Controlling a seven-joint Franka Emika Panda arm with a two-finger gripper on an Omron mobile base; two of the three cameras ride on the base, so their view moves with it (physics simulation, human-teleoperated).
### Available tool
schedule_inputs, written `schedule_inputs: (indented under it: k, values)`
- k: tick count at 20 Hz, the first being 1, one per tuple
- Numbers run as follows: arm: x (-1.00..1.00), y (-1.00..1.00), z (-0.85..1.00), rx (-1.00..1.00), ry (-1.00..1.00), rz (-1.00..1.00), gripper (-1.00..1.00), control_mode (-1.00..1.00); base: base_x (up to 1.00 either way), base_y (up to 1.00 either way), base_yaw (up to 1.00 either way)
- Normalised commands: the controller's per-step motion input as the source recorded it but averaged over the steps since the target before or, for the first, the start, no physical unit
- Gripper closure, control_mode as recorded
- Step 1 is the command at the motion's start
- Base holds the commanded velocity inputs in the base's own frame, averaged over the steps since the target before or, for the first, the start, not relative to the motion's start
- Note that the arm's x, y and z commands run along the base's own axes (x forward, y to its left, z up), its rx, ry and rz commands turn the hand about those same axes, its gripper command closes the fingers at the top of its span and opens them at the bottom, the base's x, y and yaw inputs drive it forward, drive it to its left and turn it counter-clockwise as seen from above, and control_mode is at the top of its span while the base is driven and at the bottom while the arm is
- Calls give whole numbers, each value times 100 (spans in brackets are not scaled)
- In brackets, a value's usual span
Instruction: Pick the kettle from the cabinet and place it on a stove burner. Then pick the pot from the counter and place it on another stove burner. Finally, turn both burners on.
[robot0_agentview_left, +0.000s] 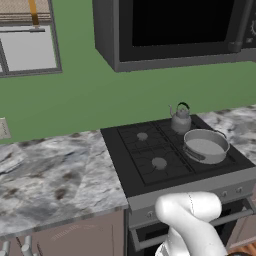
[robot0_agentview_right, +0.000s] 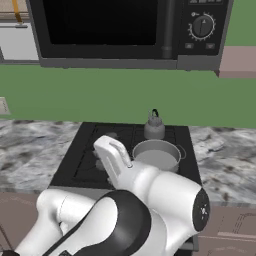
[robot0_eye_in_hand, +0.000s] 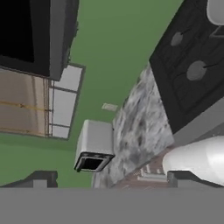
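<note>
The grey kettle stands upright on the back right burner of the black stove. Just in front of it, the wide pot sits on the front right burner. Both also appear in the right base view, the kettle behind the pot. The two left burners are bare. My gripper is open with nothing between its fingertips, raised in front of the stove, apart from both vessels. The mauve cabinet slab juts out beside the microwave.
A black microwave hangs above the stove. Marbled counter stretches left of the stove, with a grey toaster on it near the wall. Grey knobs line the stove front. My folded arm rises before the stove.
</note>
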Motion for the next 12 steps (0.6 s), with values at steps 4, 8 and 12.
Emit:
schedule_inputs:
  k: [4, 8, 12]
  values:
    - [-23, 0, 0, 25, 11, 0, -100, -100, 0, 0, 0]
    - [-15, 0, -6, 23, 13, 0, -100, -100, 0, 0, 0]
    - [-3, 1, -10, 28, 15, 0, -100, -100, 0, 0, 0]
